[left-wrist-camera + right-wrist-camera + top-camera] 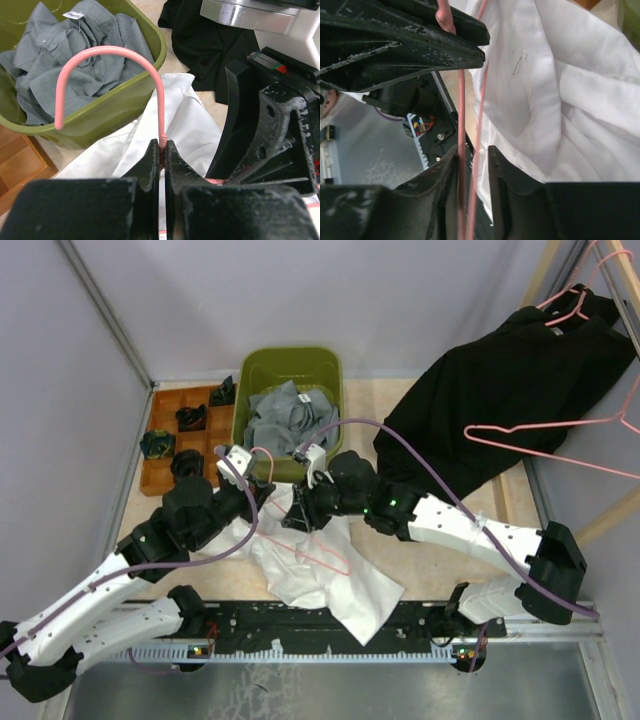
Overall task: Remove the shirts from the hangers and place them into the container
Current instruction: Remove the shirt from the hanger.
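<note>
- The left gripper [160, 146] is clamping fully shut on the neck of a pink hanger [107, 50], just under the hook. I judge this is holding the bare hanger so the right gripper can take it over.
- The right gripper [472, 150] is facing it from 5 o'clock. Its fingers are standing a little apart and straddling 2 pink strands, seemingly of that same hanger. Slack is showing beside the wire, so it is gripping nothing.
- The white shirt [330, 585] is lying crumpled on the table [365, 400] at 6 o'clock from both grippers. It is lying under the hanger's bare lower wire.
- The tub [290, 365] is sitting just past the grippers at 12 o'clock, close enough for a short carry. The grey shirt [285, 415] is lying bundled inside it.
- A black shirt [510, 390] is draping from the rack [610, 522] at 2 o'clock, well apart, with pink hangers beside it.
- By my reading, 1 shirt is done, the white one is being worked on, and the black is waiting.
- The thin wire is likely springing and twisting under a 1-point hold, which is probably why the second gripper is closing on it before the first lets go.
</note>
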Action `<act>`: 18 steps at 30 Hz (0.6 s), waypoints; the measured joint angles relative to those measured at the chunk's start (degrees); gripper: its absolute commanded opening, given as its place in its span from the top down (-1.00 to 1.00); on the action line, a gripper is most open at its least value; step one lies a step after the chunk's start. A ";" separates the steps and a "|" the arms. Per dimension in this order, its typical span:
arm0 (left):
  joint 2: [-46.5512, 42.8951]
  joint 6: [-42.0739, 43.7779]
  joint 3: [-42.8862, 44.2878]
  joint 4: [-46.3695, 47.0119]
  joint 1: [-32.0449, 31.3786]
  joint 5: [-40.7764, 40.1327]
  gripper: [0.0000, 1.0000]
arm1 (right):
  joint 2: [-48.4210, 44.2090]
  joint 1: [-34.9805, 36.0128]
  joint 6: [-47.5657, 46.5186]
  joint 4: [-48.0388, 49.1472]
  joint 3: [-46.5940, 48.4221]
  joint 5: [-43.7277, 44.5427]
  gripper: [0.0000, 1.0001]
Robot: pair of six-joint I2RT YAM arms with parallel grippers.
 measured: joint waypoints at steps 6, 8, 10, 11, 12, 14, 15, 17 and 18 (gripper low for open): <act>-0.24 0.31 0.00 0.46 0.04 0.92 0.11 | 0.00 0.15 0.28 -0.35 0.68 1.07 1.00; -1.14 0.22 0.00 0.74 0.07 0.85 -0.24 | -0.33 0.48 -0.11 -1.33 1.07 3.02 1.00; -3.63 -0.20 -0.37 1.77 0.04 0.81 -0.51 | -1.38 0.46 -0.42 -2.99 1.07 5.97 1.00; -5.40 -0.31 -0.85 2.56 0.07 0.70 -0.59 | -2.27 0.42 -0.68 -3.98 1.05 7.54 1.00; -7.15 -0.39 -1.33 3.21 0.07 0.57 -0.66 | -3.34 0.37 -0.81 -4.79 1.05 8.79 1.00; -11.80 -0.42 -3.21 5.51 0.07 0.42 -0.72 | -6.01 0.35 -1.16 -6.01 1.03 10.95 1.00; -13.77 -0.31 -3.98 6.38 0.07 0.44 -0.72 | -7.56 0.35 -1.29 -6.54 1.03 11.80 1.00; -18.47 0.04 -5.42 8.59 0.07 0.57 -0.72 | -10.60 0.35 -1.64 -7.13 1.03 12.96 1.00; -20.26 0.20 -5.75 9.55 0.07 0.61 -0.72 | -11.87 0.35 -1.68 -7.32 1.03 13.18 1.00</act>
